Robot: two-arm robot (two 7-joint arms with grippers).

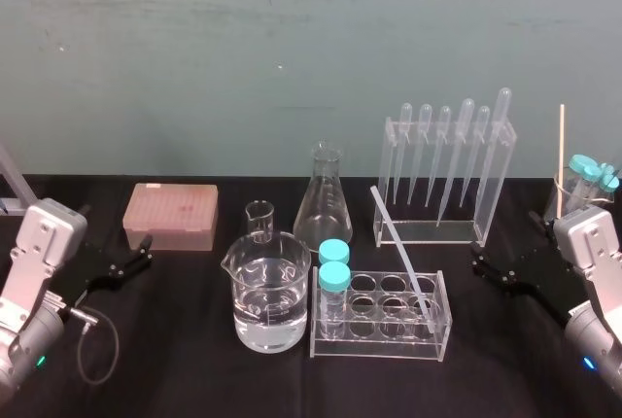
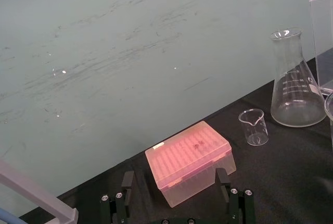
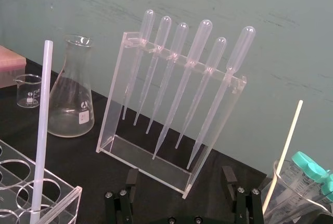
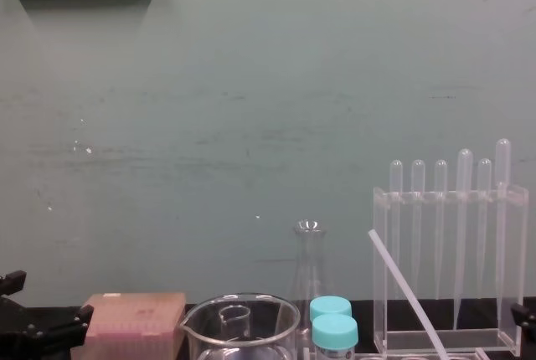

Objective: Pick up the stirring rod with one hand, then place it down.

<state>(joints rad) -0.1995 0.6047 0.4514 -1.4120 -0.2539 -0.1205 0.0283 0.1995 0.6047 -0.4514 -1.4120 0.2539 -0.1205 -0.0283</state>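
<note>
The stirring rod (image 1: 401, 253) is just leaning in the clear tube rack (image 1: 389, 343). Its bottom end is down in 1 of the right-end holes and its top tilts back toward the pipette rack (image 1: 494, 190). Nothing's touching it. The right end effector (image 1: 483, 264) sits off to the right of the tube rack, fingers spread apart and empty. The left end effector (image 1: 143, 250) is way over by the pink tip box (image 1: 171, 216), also spread wide.

Stirring rod (image 1: 402, 253) in tube rack (image 1: 389, 342)

Lower end of stirring rod (image 4: 404, 293) cut off, chest view.
</note>
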